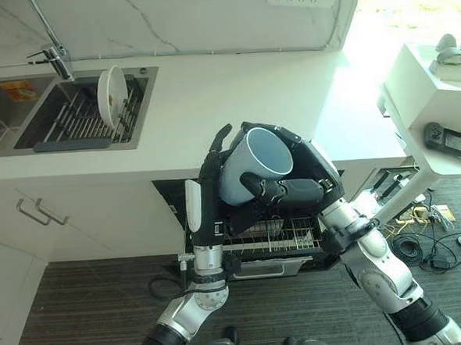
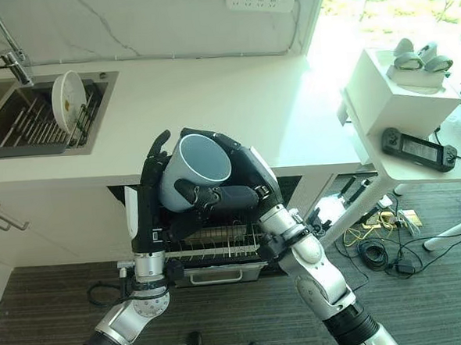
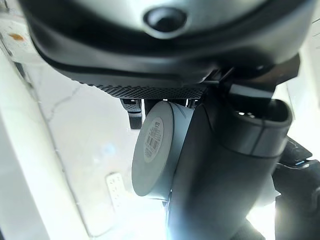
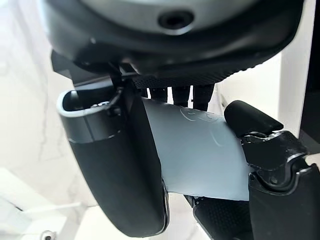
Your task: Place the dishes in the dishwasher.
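Observation:
A pale blue-grey cup (image 1: 257,159) hangs tilted above the open dishwasher, its mouth facing up and away. My right hand (image 1: 313,185) is shut on it, fingers wrapped round the far side and the thumb lying across its front wall. In the right wrist view the cup (image 4: 200,150) sits between that thumb and the fingers. My left hand (image 1: 207,201) stands upright against the cup's left side with straight fingers. The left wrist view shows the cup's labelled base (image 3: 154,145). Below both hands lies the pulled-out wire rack (image 1: 270,236) of the dishwasher. A white plate (image 1: 111,96) stands on edge in the sink's dish rack.
The white counter (image 1: 233,94) runs across behind the hands, with the sink (image 1: 23,115) and its faucet (image 1: 51,54) at the far left. A white side table (image 1: 434,101) with a dark controller (image 1: 451,139) stands at the right, cables on the floor below it.

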Robot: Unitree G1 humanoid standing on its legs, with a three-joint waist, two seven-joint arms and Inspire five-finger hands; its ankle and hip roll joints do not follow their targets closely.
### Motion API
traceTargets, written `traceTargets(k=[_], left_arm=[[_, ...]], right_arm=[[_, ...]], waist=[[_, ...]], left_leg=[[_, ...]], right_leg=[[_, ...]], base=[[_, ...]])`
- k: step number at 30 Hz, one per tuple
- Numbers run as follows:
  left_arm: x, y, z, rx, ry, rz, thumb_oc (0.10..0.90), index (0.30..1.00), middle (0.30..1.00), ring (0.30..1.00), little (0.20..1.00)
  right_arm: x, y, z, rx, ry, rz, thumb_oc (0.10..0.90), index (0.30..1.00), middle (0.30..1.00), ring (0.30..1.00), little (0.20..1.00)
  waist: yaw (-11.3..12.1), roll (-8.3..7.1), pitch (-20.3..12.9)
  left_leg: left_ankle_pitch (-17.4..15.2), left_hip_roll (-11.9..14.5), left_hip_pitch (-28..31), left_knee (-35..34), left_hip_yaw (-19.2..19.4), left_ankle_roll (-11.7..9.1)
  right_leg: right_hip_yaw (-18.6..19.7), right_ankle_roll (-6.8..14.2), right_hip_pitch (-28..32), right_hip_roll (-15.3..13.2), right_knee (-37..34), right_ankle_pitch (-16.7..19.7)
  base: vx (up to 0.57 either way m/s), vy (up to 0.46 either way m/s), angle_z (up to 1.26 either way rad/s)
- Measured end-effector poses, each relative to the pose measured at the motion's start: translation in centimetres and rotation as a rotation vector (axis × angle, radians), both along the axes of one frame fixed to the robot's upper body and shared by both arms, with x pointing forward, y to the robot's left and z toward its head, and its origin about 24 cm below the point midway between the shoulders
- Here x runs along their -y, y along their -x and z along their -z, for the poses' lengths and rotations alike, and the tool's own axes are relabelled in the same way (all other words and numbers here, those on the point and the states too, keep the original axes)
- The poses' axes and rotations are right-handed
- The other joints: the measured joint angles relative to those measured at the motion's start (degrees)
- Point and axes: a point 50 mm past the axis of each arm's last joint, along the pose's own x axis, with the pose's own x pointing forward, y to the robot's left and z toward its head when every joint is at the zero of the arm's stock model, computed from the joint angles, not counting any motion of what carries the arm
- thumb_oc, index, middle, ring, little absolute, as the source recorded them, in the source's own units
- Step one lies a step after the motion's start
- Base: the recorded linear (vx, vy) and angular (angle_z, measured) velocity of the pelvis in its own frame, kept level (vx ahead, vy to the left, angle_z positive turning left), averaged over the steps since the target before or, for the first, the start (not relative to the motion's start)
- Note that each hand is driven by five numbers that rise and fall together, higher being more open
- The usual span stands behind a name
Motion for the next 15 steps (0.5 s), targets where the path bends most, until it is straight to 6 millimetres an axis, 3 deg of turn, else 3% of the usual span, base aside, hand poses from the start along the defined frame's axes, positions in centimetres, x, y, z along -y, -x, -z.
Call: traceTargets(k=[15], left_arm=[[0.3,0.8,-1.0,0.083,-0.049,-0.005,0.800,0.900,0.900,0.900,0.900]], right_arm=[[0.2,1.2,-0.3,0.090,-0.052,0.058,0.400,0.300,0.300,0.300,0.300]], waist=[[-1.6,0.13,0.0]], left_leg=[[-0.2,0.1,1.0,-0.6,0.6,0.3]], right_leg=[[0.7,-0.3,0.3,0.1,0.2,-0.2]], base=[[0.00,0.004,-0.02]])
